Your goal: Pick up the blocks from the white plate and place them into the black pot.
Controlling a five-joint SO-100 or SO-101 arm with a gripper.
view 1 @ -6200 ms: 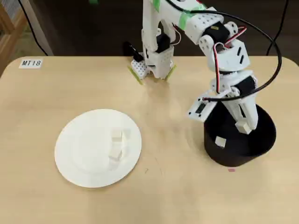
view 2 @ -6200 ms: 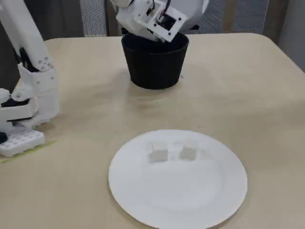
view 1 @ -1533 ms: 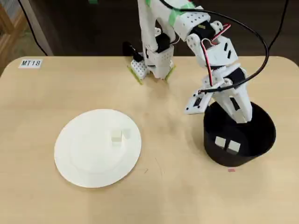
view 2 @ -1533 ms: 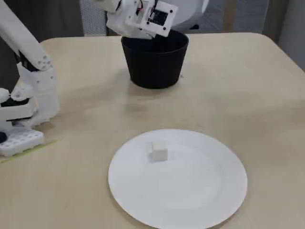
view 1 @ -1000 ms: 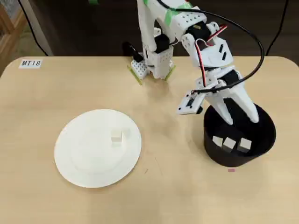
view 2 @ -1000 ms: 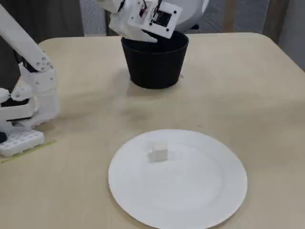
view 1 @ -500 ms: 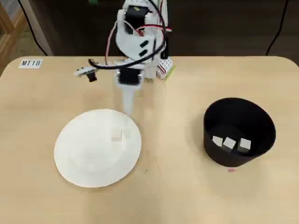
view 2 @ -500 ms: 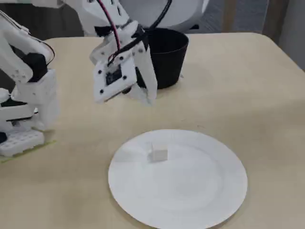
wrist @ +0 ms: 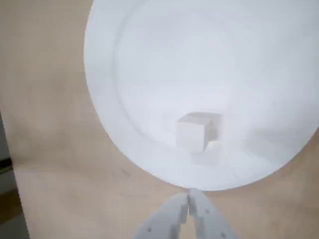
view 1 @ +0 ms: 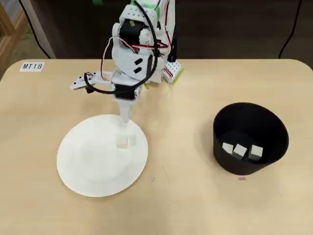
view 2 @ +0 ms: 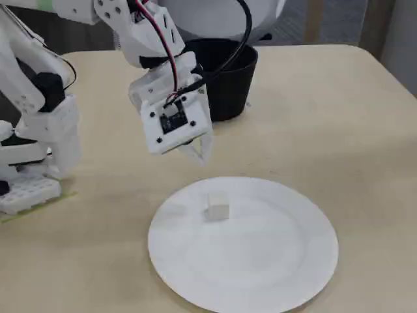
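**One cube left on the plate, gripper poised short of it**

One block [wrist: 197, 130] remains on the white plate [wrist: 149, 59], lying at twelve o'clock from the gripper [wrist: 188, 199] in the wrist view, just past the plate's near rim. The fingertips are pressed together with nothing between them, hanging above the table just off the rim and clear of the cube. In the overhead view the gripper [view 1: 125, 122] points down toward six o'clock, with the block [view 1: 122, 142] just beyond its tip in the plate's upper right part. The cube has no long axis; one corner edge faces the wrist camera. Farther off, at three o'clock across the table, the black pot [view 1: 230, 161] holds three blocks [view 1: 240, 151]. By these frames, the next move calls for the jaws to part and reach forward over the rim.
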